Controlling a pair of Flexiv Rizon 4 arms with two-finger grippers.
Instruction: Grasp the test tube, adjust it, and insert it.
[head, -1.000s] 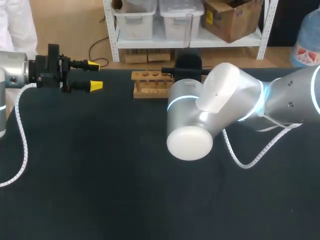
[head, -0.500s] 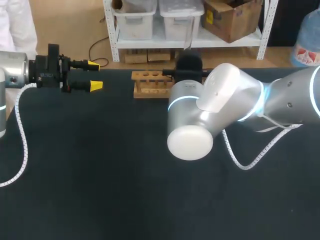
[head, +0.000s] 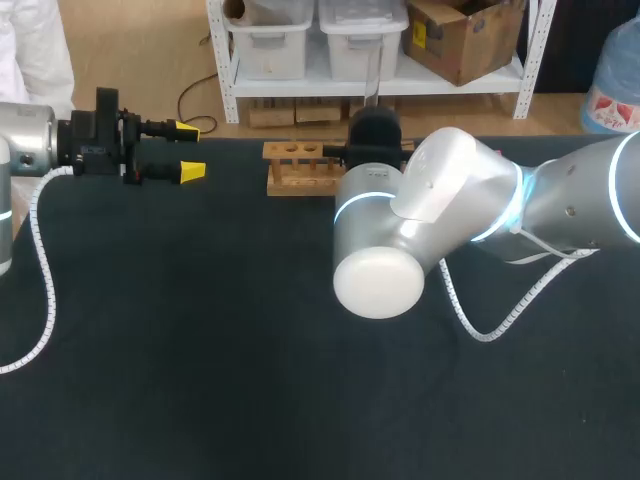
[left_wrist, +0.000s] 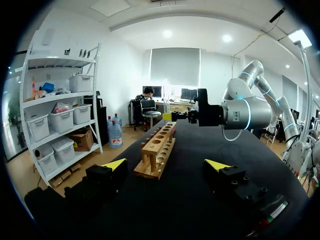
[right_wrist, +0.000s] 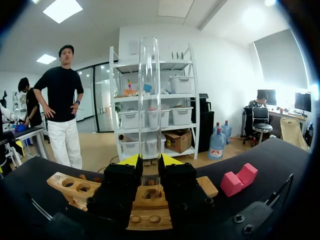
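A clear glass test tube (right_wrist: 149, 95) stands upright between the yellow-tipped fingers of my right gripper (right_wrist: 150, 161), which is shut on its lower part. Directly under the tube lies the wooden rack (right_wrist: 149, 200) with its round holes. In the head view the rack (head: 298, 167) sits at the table's far edge. My right arm (head: 430, 215) covers the rack's right end, and the tube (head: 374, 72) shows faintly above the wrist. My left gripper (head: 188, 150) hovers to the left of the rack, open and empty. Its own view looks along the rack (left_wrist: 157, 150).
A pink block (right_wrist: 239, 180) lies on the dark table to the right of the rack. A white coiled cable (head: 500, 310) hangs from my right arm down to the tabletop.
My right arm has shifted slightly to the left with the tube, over the rack's right end. The left arm has not moved.
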